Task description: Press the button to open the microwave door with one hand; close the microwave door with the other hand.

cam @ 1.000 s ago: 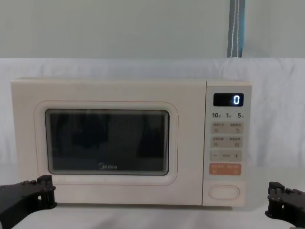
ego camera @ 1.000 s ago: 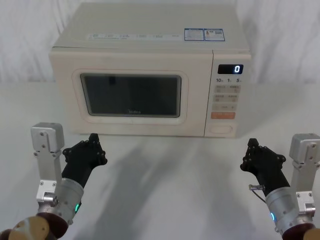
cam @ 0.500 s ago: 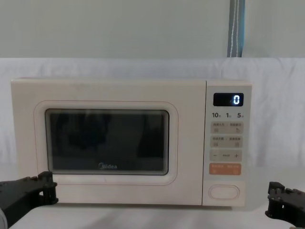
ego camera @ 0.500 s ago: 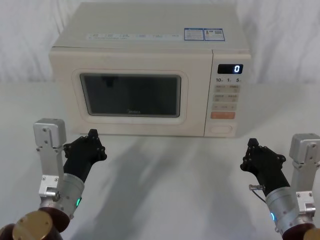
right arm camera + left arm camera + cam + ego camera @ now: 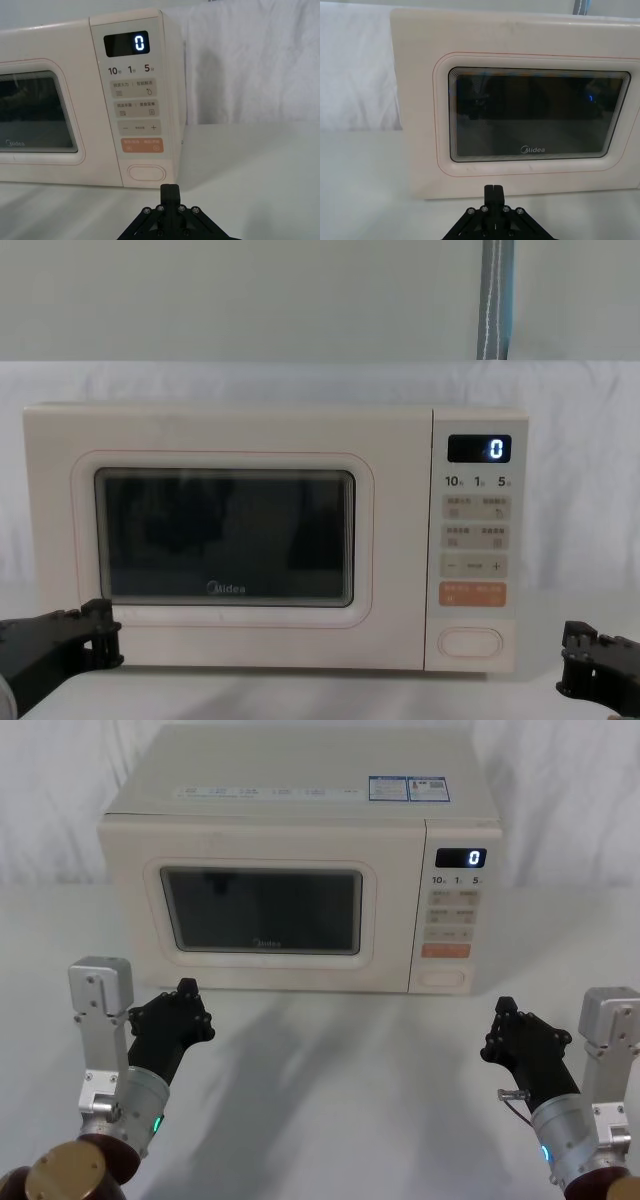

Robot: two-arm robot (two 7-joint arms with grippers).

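The cream microwave (image 5: 300,810) stands at the back of the white table, its display showing "0". The microwave door (image 5: 260,910), marked "Midea" (image 5: 532,149), is closed flush. The wide cream button (image 5: 444,978) is the lowest key of the control panel, under the orange key, and it faces the right wrist camera (image 5: 146,173). My left gripper (image 5: 186,990) is shut and hovers in front of the door's lower left corner, apart from it. My right gripper (image 5: 505,1008) is shut, holds nothing, and hangs in front of and a little right of the button.
A white cloth hangs behind the table (image 5: 340,1080). Open table lies between the two arms and the microwave front. A blue-grey strap (image 5: 495,300) hangs on the wall behind the microwave's right side.
My left arm has shifted slightly to the right, toward the door's lower left corner, then held still. The right arm and the door have not moved.
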